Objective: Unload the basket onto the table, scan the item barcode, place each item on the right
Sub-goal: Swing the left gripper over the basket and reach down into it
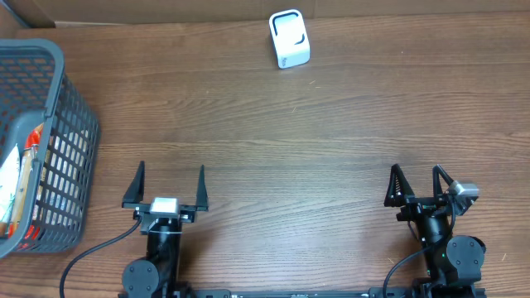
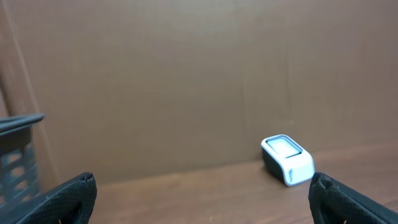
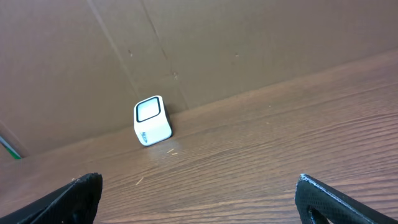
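Scanner (image 1: 290,39), white box with dark-rimmed window, at far edge of desk (image 1: 315,141), well ahead of my left claw (image 1: 171,170) and right claw (image 1: 416,170), both spread wide and empty, packaged item (image 1: 10,186) in basket (image 1: 70,124) far left.

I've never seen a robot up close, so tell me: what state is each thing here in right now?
Left gripper: open, empty.
Right gripper: open, empty.
Scanner: standing at the far side, nothing held in front of it.
Basket: upright at the left, holding packets.
Packets: inside the basket, not touched by either gripper.
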Robot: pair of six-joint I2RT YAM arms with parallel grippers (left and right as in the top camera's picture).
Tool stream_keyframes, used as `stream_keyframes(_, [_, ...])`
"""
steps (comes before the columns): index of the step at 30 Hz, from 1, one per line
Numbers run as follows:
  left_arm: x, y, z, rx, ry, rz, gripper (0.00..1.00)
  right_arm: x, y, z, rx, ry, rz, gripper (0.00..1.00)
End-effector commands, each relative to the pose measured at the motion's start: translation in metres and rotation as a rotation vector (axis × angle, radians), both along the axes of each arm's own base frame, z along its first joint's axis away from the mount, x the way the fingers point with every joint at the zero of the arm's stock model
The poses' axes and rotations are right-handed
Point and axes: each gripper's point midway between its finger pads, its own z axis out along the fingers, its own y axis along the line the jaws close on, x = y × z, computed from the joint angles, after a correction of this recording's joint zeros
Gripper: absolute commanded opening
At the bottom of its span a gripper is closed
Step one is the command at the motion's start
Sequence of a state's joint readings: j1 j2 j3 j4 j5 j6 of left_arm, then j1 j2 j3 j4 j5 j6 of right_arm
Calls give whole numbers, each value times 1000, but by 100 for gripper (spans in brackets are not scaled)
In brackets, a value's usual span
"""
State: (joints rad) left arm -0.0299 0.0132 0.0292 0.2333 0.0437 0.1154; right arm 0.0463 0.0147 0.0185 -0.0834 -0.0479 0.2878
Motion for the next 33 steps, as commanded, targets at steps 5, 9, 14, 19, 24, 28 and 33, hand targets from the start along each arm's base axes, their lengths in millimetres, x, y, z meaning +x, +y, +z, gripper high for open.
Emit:
stream_keyframes(5, [-3, 22, 81, 72, 118, 128, 100, 0, 1, -2, 3, -4, 6, 100])
stream_keyframes(9, [11, 19, 131, 82, 263, 98, 100, 0, 1, -2, 3, -4, 6, 100])
stream_keyframes(14, [35, 12, 184, 40, 512, 44, 100, 0, 1, -2, 3, -4, 6, 100])
stream_keyframes(19, [42, -17, 227, 27, 702, -134, 100, 0, 1, -2, 3, -4, 6, 100])
stream_keyframes(24, [60, -24, 245, -17, 753, -178, 100, 0, 1, -2, 3, -4, 6, 100])
stream_keyframes(28, [76, -1, 241, -25, 768, -39, 100, 0, 1, -2, 3, -4, 6, 100])
stream_keyframes(33, [55, 111, 239, -350, 709, 608, 100, 0, 1, -2, 3, -4, 6, 100])
